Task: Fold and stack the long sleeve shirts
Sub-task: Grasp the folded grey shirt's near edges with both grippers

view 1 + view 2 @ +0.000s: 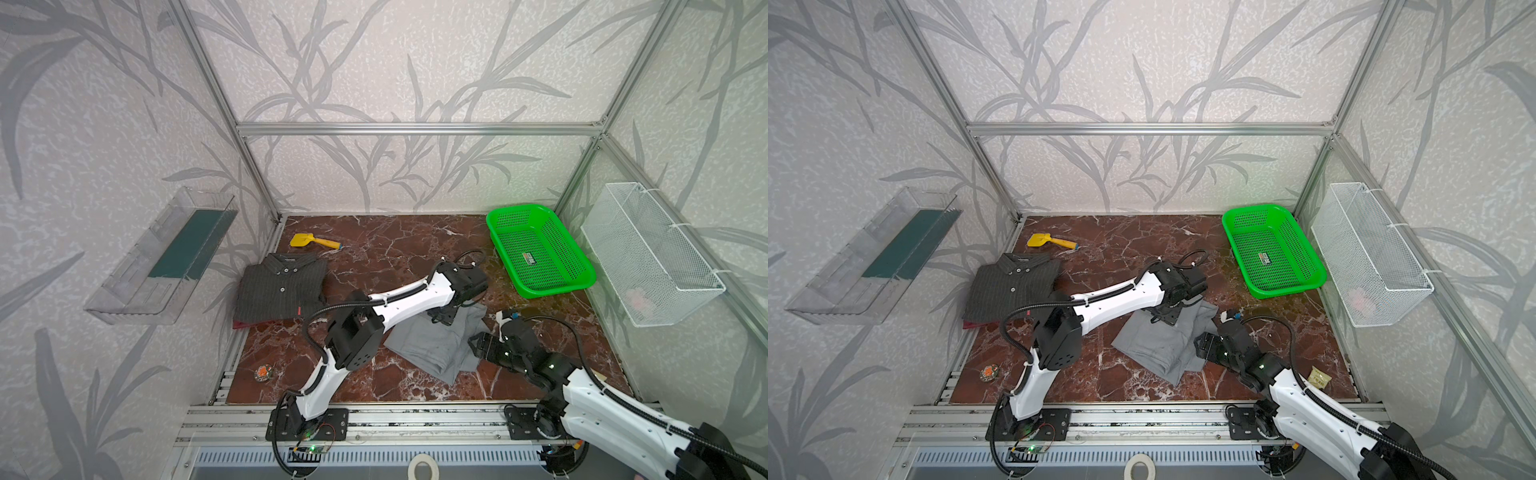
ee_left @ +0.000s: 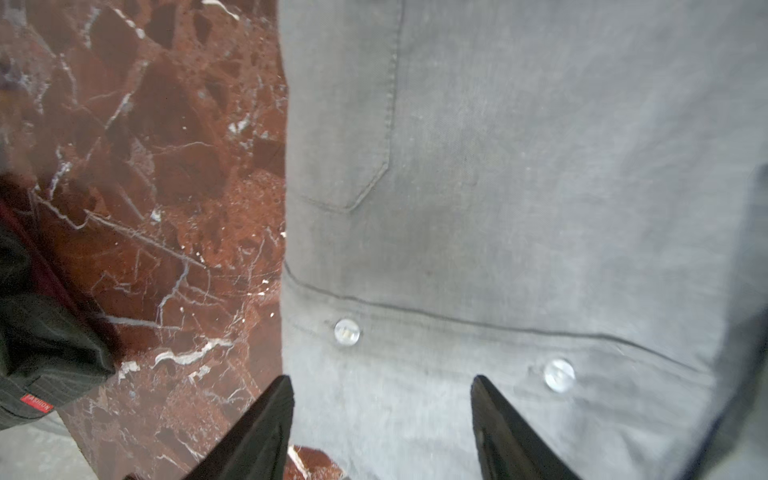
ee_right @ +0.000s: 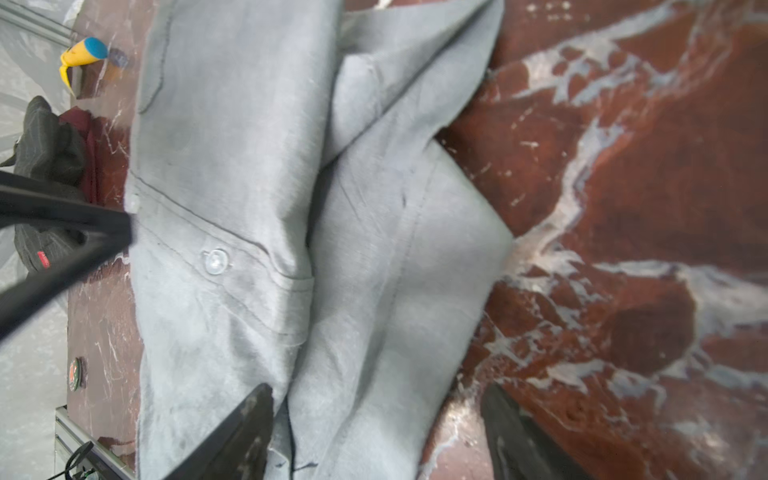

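Well left of the light-grey shirt (image 1: 432,347), the dark pinstriped shirt (image 1: 282,286) lies folded on the surface (image 1: 395,249), with the dark red garment (image 1: 241,323) showing under its near edge. The left tool (image 2: 380,380) hangs over the light-grey shirt's buttoned front with its jaws apart, gripping nothing. The light-grey shirt lies partly folded at mid-surface. At its right edge the right tool (image 3: 376,388) stands open and empty. The green basket (image 1: 557,289) sits beyond the light-grey shirt, further right.
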Tool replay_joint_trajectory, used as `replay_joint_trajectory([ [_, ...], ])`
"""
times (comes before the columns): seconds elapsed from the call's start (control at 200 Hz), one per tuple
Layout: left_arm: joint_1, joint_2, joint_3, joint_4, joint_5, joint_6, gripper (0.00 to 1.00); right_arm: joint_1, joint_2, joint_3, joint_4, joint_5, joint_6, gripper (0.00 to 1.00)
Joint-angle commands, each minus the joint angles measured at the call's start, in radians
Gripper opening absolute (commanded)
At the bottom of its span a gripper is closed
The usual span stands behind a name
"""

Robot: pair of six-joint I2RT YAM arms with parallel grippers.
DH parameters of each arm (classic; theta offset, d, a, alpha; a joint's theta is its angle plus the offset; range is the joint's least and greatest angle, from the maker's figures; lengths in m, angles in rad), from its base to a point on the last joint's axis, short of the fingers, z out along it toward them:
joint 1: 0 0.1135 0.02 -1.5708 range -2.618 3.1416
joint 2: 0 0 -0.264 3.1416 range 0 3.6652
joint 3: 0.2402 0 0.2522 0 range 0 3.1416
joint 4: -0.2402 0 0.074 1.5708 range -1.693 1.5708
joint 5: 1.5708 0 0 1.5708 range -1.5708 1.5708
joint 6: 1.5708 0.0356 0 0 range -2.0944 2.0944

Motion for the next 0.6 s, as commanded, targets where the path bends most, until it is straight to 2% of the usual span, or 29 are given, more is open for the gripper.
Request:
replay_joint_trajectory([
  [0.0,0.007,0.021,0.019,-0.029,0.014,0.044,0.68,-0.005,0.022,-0.019,0.021,-0.023,0.039,0.77],
  [0.32,-0.026,-0.084,-0.269,0.205,0.199,0.016,0.68,-0.009,0.189,-0.111,0.371,-0.076,0.036,0.75],
  [0.595,-0.057,-0.125,-0.404,0.316,0.255,-0.016,0.68,-0.008,0.265,-0.112,0.434,-0.083,0.014,0.73],
])
